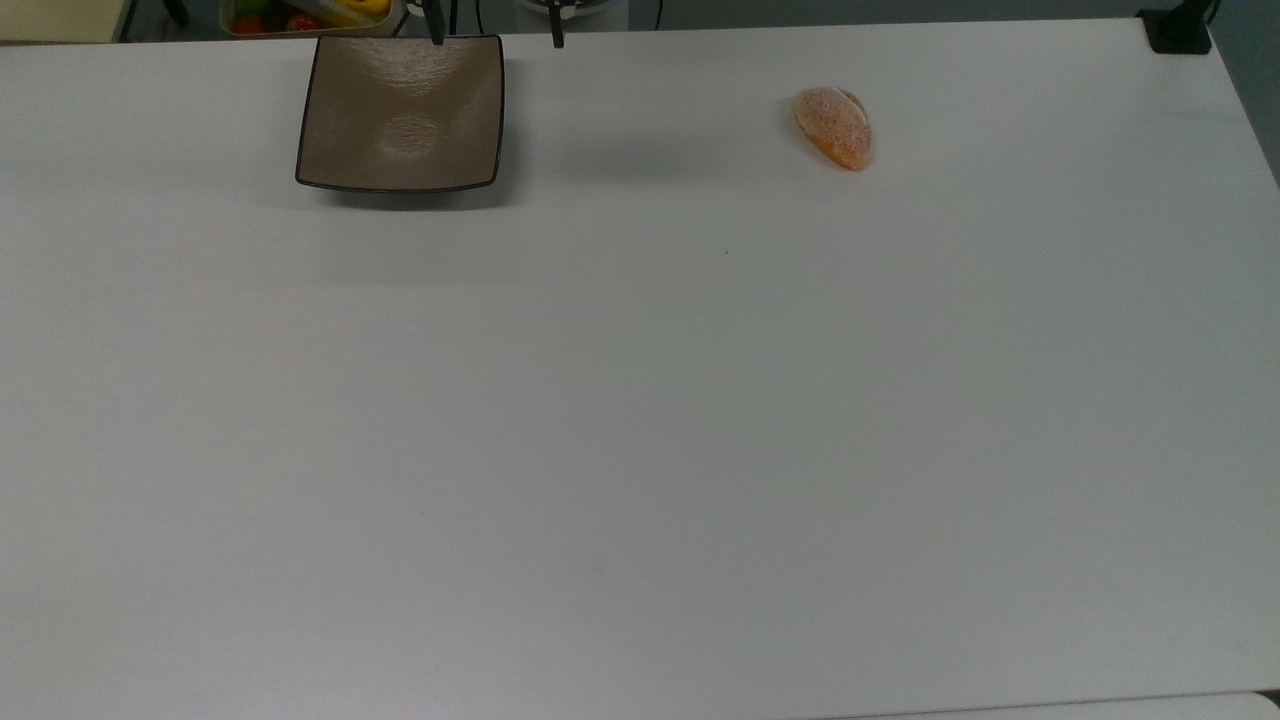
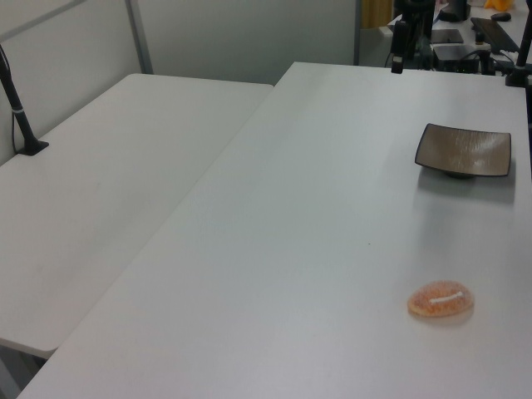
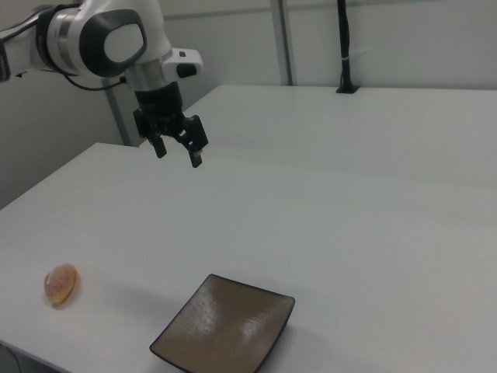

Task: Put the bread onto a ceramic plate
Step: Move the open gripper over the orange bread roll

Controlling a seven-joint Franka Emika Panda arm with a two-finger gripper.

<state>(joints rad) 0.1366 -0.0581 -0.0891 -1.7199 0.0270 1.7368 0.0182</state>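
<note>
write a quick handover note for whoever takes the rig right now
Gripper: open, empty, up in the air above the table.
Bread: lying on the table, apart from the plate, untouched.
Plate: empty, near the table's far edge in the top view, to the bread's left there.
Done: nothing yet.
Left: go to the bread, grasp it, carry it over, set it on the plate.

Bread point(image 2: 440, 300) lying flat on the counter point(image 2: 291, 249) at the left view's lower right, white stripe up. Plate point(image 2: 464, 150) farther back on the right, bare, well apart from the bread.
</note>
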